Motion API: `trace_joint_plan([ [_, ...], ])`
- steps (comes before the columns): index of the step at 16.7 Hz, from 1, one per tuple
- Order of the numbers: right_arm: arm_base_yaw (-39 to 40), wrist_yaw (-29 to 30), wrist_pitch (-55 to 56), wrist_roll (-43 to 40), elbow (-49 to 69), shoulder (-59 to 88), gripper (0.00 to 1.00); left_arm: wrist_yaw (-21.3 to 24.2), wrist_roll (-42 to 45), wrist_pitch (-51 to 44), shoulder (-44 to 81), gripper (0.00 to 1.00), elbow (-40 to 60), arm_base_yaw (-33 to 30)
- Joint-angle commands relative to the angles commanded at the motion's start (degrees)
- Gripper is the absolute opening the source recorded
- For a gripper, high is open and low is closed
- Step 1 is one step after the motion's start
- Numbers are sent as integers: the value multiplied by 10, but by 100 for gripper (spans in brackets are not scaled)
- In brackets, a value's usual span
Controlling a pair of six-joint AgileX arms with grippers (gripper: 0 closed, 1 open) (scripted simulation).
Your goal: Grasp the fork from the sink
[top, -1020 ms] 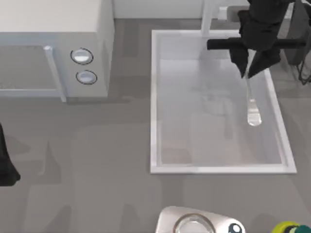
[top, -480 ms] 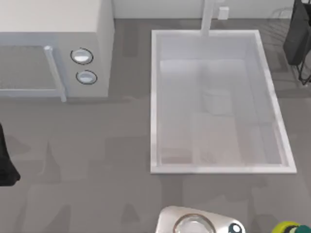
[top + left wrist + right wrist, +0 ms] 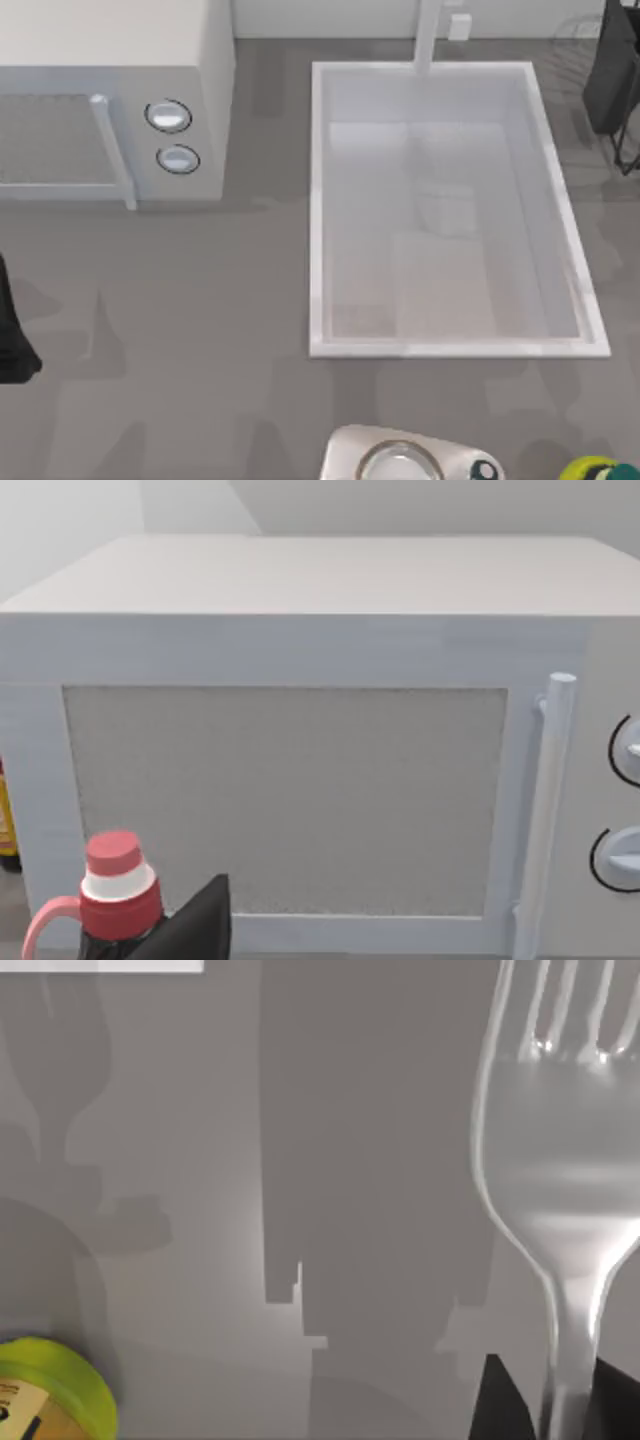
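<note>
Three views to go through here. From the top, the sink (image 3: 318,200) sits toward the worktop's right side with its faucet post at the far short end, and its basin looks bare, with the microwave (image 3: 110,100) over at the far left corner. My left arm is parked at the left edge, and my right arm is out of view. Left wrist view faces the microwave door, with a red-capped bottle (image 3: 112,885) just beside a dark finger; can't tell that gripper's state. Right wrist view is the good one: the fork (image 3: 560,1170) is pinched at its neck by the right gripper (image 3: 562,1405), tines pointing away, hanging above the grey worktop near a yellow-green lid (image 3: 50,1395). I'd say the grab is basically done, so just keep the squeeze firm and avoid jerky moves, since that slim shiny handle could slip.
</note>
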Motion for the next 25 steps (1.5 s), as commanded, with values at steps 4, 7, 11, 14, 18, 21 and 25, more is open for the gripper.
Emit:
trace_joint_plan([
  [4, 3, 0, 8, 1, -7, 4, 0, 0, 0, 0, 0, 100, 0, 0],
  [7, 3, 0, 66, 2, -56, 14, 0, 0, 0, 0, 0, 100, 0, 0],
  [11, 3, 0, 194, 3, -151, 34, 0, 0, 0, 0, 0, 100, 0, 0],
  [14, 3, 0, 252, 4, -203, 47, 0, 0, 0, 0, 0, 100, 0, 0],
  [18, 3, 0, 261, 4, -211, 50, 0, 0, 0, 0, 0, 100, 0, 0],
  [21, 3, 0, 261, 4, -211, 50, 15, 0, 0, 0, 0, 100, 0, 0],
  [25, 3, 0, 261, 4, -211, 50, 45, 0, 0, 0, 0, 100, 0, 0],
])
